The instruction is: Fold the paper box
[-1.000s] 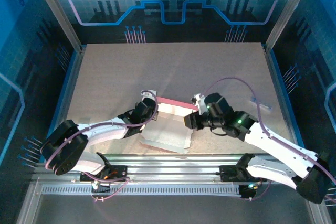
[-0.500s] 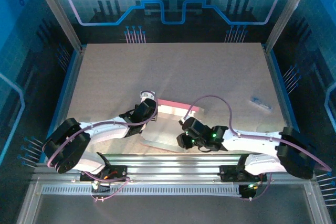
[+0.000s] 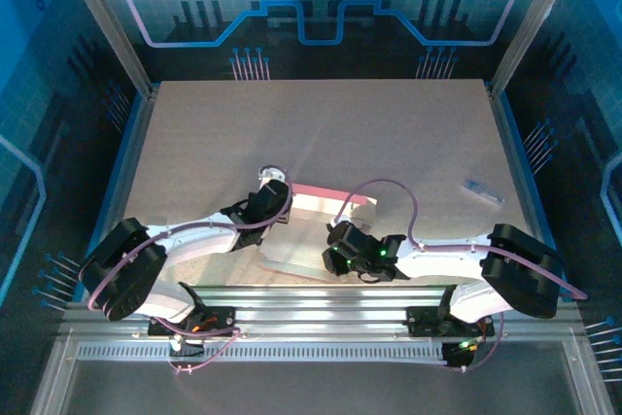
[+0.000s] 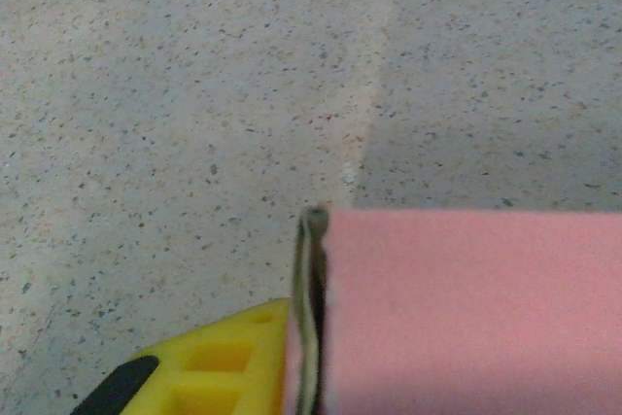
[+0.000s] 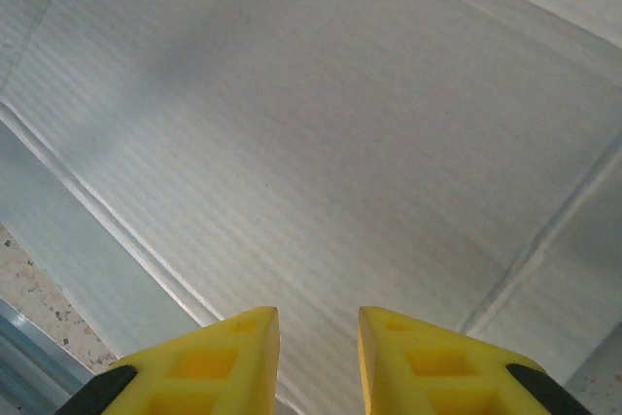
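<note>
— Two arms on one sheet. How are you set?

— Both reach in low over the near half of the worktop (image 3: 321,133). My left arm runs from its base at the near left corner, forearm slanting up and to the right. My left hand (image 3: 275,189) ends at the far left corner of the paper box (image 3: 306,224). My right arm doubles back: elbow out to the right, forearm lying almost level and pointing left. That puts my right hand (image 5: 318,323) over the box's near right part.

— Where does the box lie?

— Between the two hands, near the front edge, whitish face up. Its far panel is raised, so the pink side shows as a strip along the back.

— What does the left hand have?

— Seen from its wrist, the raised pink panel stands edge-on against one yellow finger (image 4: 219,366), touching it. The other finger is hidden behind the panel, so I cannot tell whether that hand is pinching the card or merely lying against it.

— And the right?

— Its two yellow fingertips are a narrow gap apart with nothing between them. They point down at the ribbed whitish face and its creases. Whether the tips touch the card I cannot tell.
</note>
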